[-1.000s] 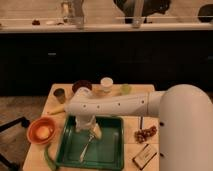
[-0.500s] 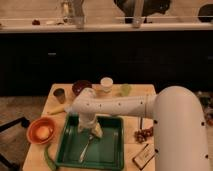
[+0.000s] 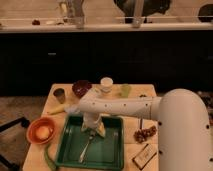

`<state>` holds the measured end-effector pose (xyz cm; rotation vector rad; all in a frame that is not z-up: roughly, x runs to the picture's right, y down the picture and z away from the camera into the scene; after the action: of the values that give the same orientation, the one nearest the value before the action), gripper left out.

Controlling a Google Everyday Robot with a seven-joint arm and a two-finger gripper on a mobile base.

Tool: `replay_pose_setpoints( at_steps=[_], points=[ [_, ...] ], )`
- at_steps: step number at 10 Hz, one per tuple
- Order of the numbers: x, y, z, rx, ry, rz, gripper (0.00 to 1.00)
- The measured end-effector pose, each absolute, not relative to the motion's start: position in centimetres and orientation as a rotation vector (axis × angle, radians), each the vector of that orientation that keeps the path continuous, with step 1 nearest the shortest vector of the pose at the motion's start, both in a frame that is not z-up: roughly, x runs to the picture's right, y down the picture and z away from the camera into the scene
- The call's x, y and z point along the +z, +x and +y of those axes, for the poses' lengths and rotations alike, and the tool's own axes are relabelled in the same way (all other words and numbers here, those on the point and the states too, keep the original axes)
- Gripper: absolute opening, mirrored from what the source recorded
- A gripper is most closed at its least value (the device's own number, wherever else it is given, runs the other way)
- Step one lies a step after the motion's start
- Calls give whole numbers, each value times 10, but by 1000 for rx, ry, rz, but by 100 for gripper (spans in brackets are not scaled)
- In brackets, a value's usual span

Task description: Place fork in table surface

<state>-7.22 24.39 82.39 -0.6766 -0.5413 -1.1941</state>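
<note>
The gripper (image 3: 93, 127) hangs low inside the green tray (image 3: 108, 146), right at the upper end of the fork (image 3: 86, 147) (it is open and grips nothing). The fork lies slanted in the tray, not on the table surface (image 3: 130, 137). Beside the tray, the orange bowl (image 3: 31, 134) holds something pale.

I've got one cam, mount pos unknown. It looks from high up, close behind the arm's white shoulder (image 3: 185, 130), facing fwd and down across the table surface (image 3: 114, 94) twd the dark counter (image 3: 125, 55). Gripper (image 3: 92, 127) sits center-left, over the green tray (image 3: 109, 147).
</note>
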Motion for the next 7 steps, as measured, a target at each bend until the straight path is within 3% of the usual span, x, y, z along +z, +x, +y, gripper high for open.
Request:
replay_pose_setpoints(
  at_steps=[7],
  points=[
    [828, -79, 247, -1275, -627, -486, 80]
  ],
)
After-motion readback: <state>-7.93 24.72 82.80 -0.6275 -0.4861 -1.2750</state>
